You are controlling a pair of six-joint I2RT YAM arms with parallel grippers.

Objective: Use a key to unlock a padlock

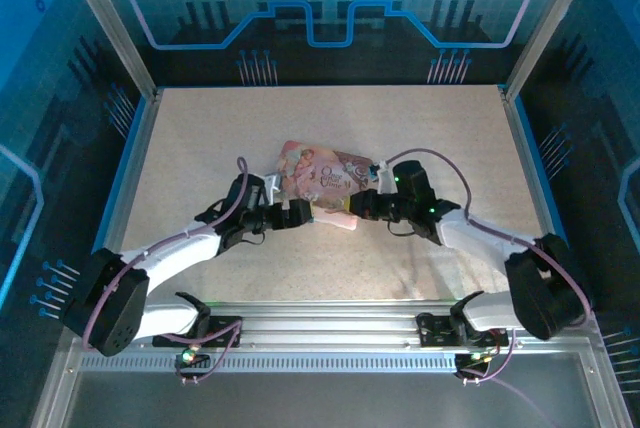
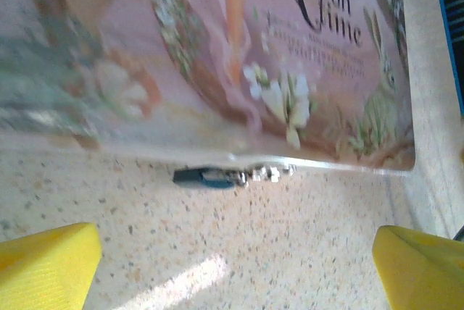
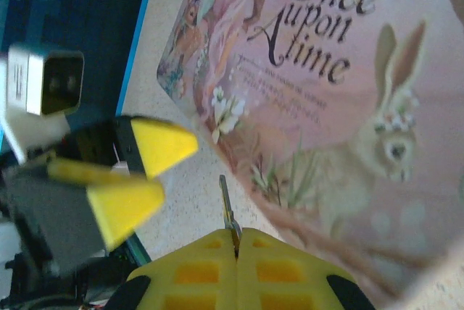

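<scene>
The padlock [image 2: 210,177], small with a dark bluish body and silvery parts, hangs from the clasp at the near edge of the pink illustrated tin [image 2: 239,56]. My left gripper [image 2: 232,270] is open, its yellow fingertips [image 2: 47,263] wide apart and a short way in front of the padlock, with nothing between them. My right gripper [image 3: 237,239] is shut on the key [image 3: 228,205], a thin metal sliver that sticks out forward beside the tin [image 3: 326,93]. In the top view the left gripper [image 1: 300,213] and right gripper [image 1: 362,204] flank the tin's near edge.
The tin [image 1: 322,180] lies mid-table on the speckled tabletop [image 1: 200,148]. The left gripper's yellow fingers [image 3: 156,143] hang close to the left of the key in the right wrist view. Metal rails and blue walls frame the table.
</scene>
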